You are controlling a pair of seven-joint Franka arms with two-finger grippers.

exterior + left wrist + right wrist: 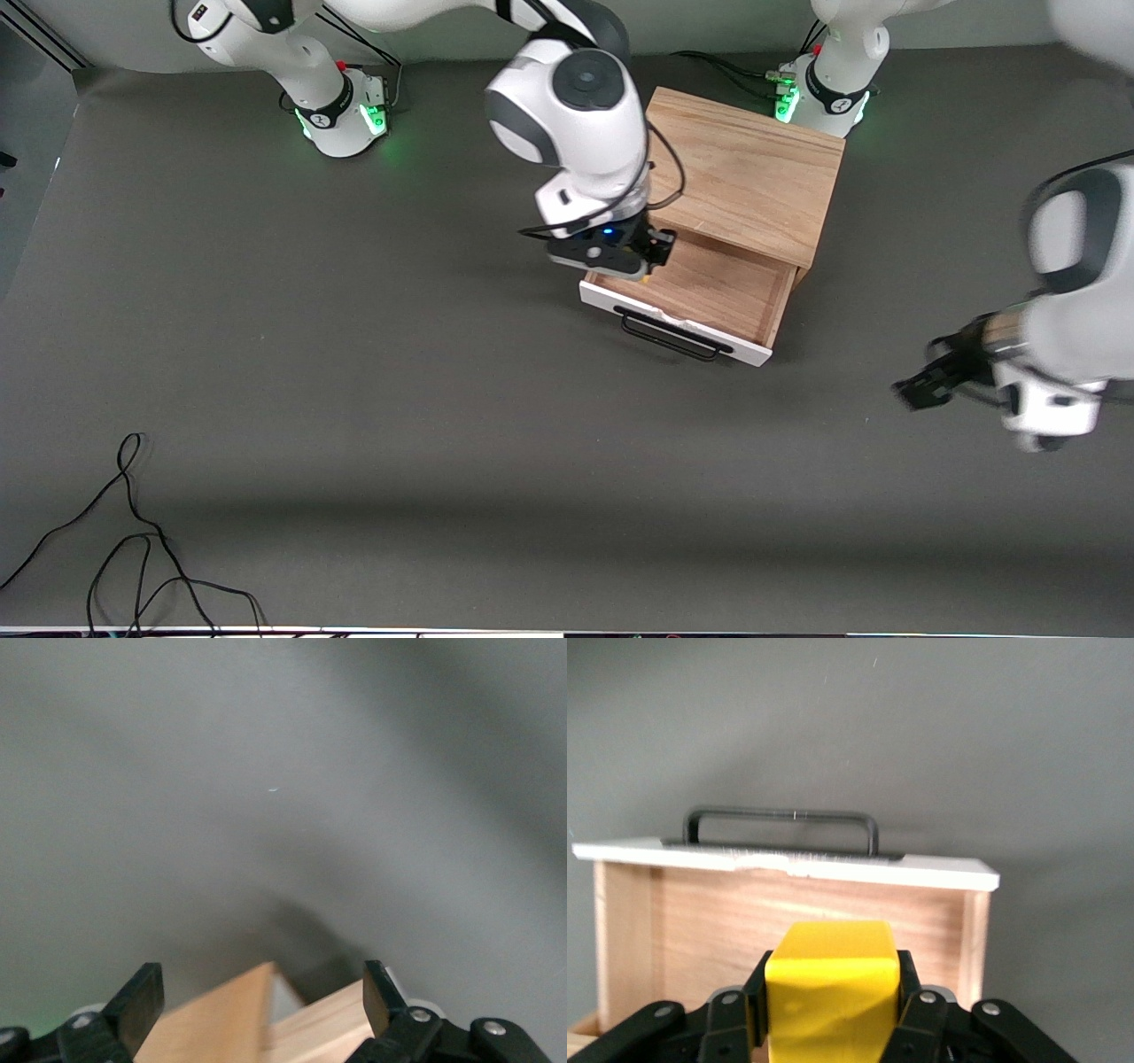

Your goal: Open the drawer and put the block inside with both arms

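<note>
Between my right gripper's (833,1014) fingers sits the block (833,992), pinched over the open drawer (709,288). I judge this the placing step: lower slightly, then release. My left gripper (257,1005), fingers spread and empty, is on the move, off toward its own end of the table (354,399).

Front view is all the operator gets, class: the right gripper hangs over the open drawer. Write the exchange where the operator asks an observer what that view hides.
Operator: Is the right gripper carrying anything?
Observer: Yes, the yellow block is clamped between its fingers.
Operator: Is the drawer bare under it?
Observer: The right wrist view shows only light wood inside, up to the white front.
Operator: And the left gripper?
Observer: Open and holding nothing, off toward the left arm's end of the table.
</note>
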